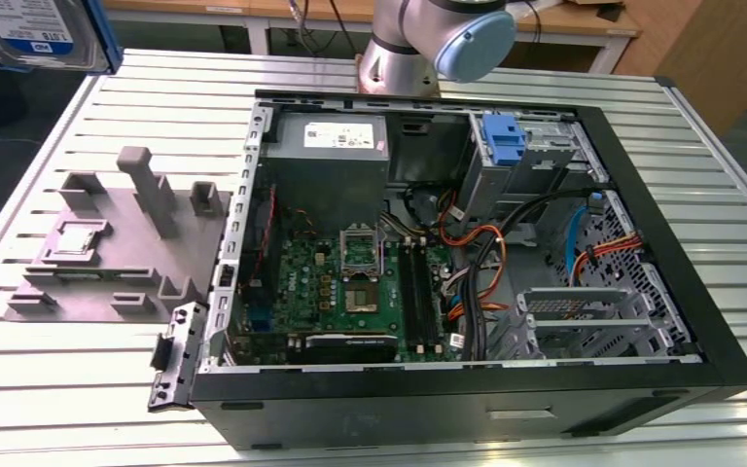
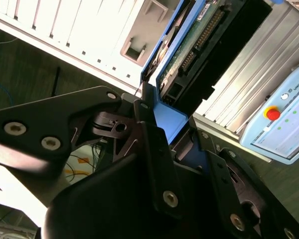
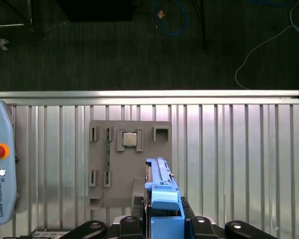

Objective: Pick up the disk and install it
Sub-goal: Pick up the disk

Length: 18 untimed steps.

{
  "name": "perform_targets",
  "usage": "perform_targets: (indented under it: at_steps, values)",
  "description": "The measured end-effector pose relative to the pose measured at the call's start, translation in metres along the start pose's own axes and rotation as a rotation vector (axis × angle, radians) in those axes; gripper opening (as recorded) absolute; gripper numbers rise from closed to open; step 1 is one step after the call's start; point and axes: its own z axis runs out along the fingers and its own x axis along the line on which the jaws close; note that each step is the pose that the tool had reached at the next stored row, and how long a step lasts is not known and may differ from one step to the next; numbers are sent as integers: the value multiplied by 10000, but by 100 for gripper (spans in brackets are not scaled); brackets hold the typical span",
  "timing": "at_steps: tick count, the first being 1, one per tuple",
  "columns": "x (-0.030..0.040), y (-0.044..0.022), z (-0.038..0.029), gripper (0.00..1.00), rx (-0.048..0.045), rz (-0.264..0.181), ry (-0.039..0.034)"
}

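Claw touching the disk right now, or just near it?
Touching. In the second wrist view the claw is shut on the disk: its black fingers press against the disk's edge, with no gap.

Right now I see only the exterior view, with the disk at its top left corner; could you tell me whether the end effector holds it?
Observer: Yes; in both wrist views the end effector is shut on the disk, by its blue frame.
Operator: What lies beyond it?
Observer: In the first wrist view, the grey fixture on the slatted table.
Operator: Anything else there?
Observer: A control pendant lies on the table, apart from the fixture.
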Motion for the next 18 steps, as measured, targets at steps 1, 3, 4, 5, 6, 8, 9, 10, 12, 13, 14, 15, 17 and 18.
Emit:
perform_targets:
  at_steps: [1, 3, 4, 5, 6, 8, 9, 10, 12, 13, 14, 15, 17, 18]
  values:
    - [0, -16, 0, 37, 0, 1, 0]
    - [-1, -51, 0, 37, 1, 1, 0]
    - [-2, -65, 0, 37, 0, 2, 0]
    - [-2, -77, 0, 37, 1, 2, 0]
    - [-3, -89, 0, 37, 0, 2, 0]
    - [-3, -109, 0, 37, 1, 2, -1]
    - [-4, -114, 0, 37, 1, 3, -1]
    - [-4, -120, 0, 37, 0, 3, 0]
    - [-4, -130, 0, 37, 0, 2, 0]
    - [-4, -133, 0, 37, 1, 3, 0]
    - [-3, -137, 0, 37, 1, 2, -1]
    - [-4, -141, 0, 37, 1, 2, 0]
    - [-4, -149, 0, 37, 0, 2, 0]
    - [-4, -153, -1, 37, 0, 2, 0]
